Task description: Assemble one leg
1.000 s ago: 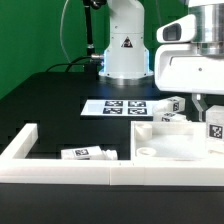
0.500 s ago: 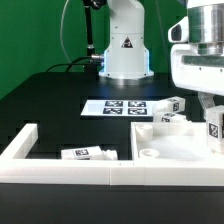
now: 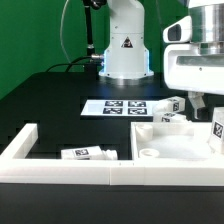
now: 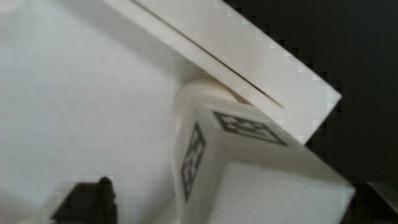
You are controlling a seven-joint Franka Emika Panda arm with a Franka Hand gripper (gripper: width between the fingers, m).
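While opening the claw around the leg [image 3: 217, 130] standing in the panel [image 3: 172, 142]; next, close on the leg again

Wide low exterior; wrist close on leg [image 4: 246, 160]

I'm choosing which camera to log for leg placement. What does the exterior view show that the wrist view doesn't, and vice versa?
Only the exterior view shows the robot base, the marker board, the L-shaped border wall and loose legs, one lying by that wall. Only the wrist view shows a dark fingertip and a marker tag close up. Both show the leg standing in the white panel.
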